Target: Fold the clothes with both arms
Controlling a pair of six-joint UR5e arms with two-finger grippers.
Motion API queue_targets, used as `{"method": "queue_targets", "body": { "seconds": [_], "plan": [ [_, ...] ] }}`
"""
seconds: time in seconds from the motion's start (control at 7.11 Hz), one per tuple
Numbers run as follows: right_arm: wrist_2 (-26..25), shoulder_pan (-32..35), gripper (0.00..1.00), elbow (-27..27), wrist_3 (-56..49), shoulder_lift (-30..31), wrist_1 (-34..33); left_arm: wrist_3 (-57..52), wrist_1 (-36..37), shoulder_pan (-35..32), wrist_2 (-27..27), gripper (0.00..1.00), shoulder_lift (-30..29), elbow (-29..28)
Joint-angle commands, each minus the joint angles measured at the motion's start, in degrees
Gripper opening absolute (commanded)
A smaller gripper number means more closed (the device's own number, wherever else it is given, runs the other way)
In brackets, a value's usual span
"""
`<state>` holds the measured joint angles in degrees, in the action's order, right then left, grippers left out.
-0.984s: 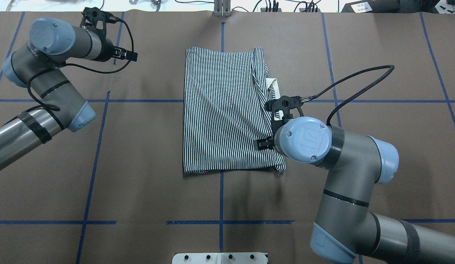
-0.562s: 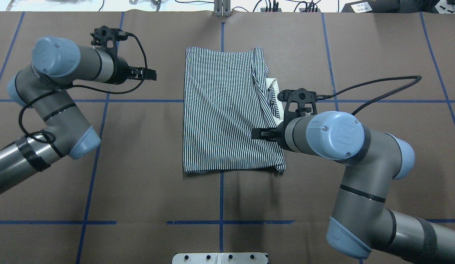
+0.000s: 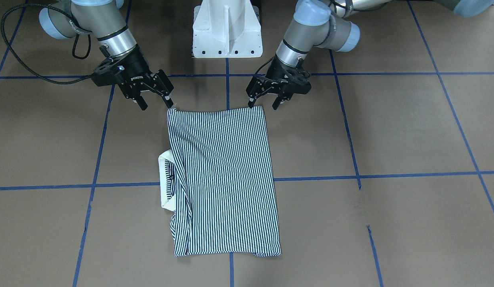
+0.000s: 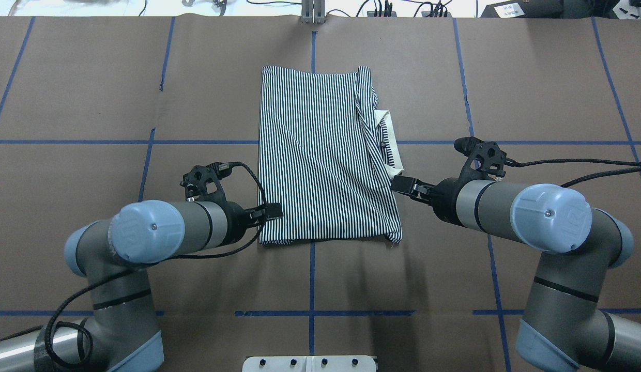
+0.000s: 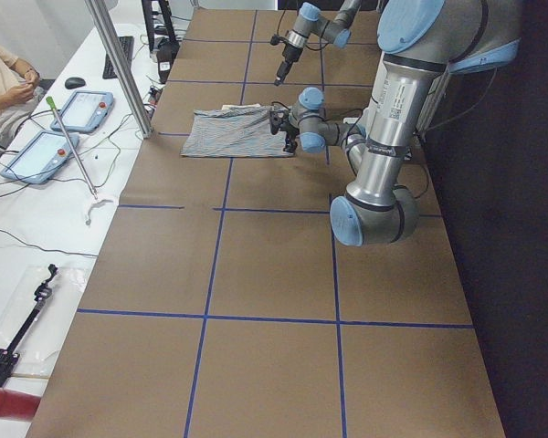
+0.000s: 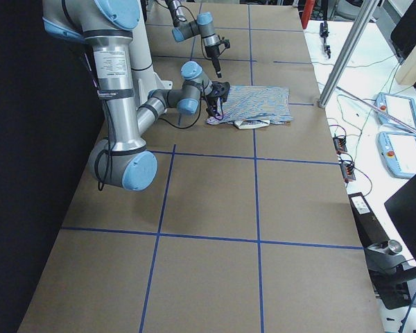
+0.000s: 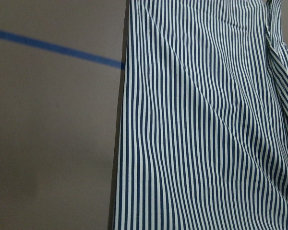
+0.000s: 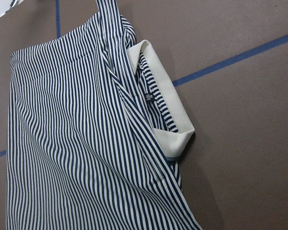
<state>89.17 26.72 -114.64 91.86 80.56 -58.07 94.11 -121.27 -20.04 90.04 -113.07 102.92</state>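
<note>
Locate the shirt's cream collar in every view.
Front-facing: collar on the shirt's left edge.
Overhead: collar on its right edge.
Exterior left: collar tiny, on far edge.
Exterior right: collar on near edge.
Left wrist: maybe a pale sliver at right border.
Right wrist: collar centre-right, large.
Landmark: blue tape line meeting the collar.

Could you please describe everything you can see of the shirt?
The shirt is thin navy-and-white striped fabric, folded into a tall rectangle lying flat on the brown table, with a few diagonal creases. Its cream collar sticks out of the edge on the robot's right, a small dark label inside it. The left gripper and right gripper hang open by the corners nearest the robot; whether they touch it is unclear.
</note>
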Motion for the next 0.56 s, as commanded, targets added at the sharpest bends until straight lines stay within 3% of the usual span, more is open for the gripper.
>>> {"method": "queue_targets", "body": {
  "seconds": [0.0,0.42],
  "plan": [
    [-0.7,0.0,1.00,-0.1,0.4,0.2,0.2,2.7,3.7,2.5,-1.8,0.63,-0.8,-1.1],
    [-0.8,0.0,1.00,0.0,0.5,0.2,0.2,2.3,3.8,2.0,-1.8,0.63,-0.8,-1.8]
  ]
}}
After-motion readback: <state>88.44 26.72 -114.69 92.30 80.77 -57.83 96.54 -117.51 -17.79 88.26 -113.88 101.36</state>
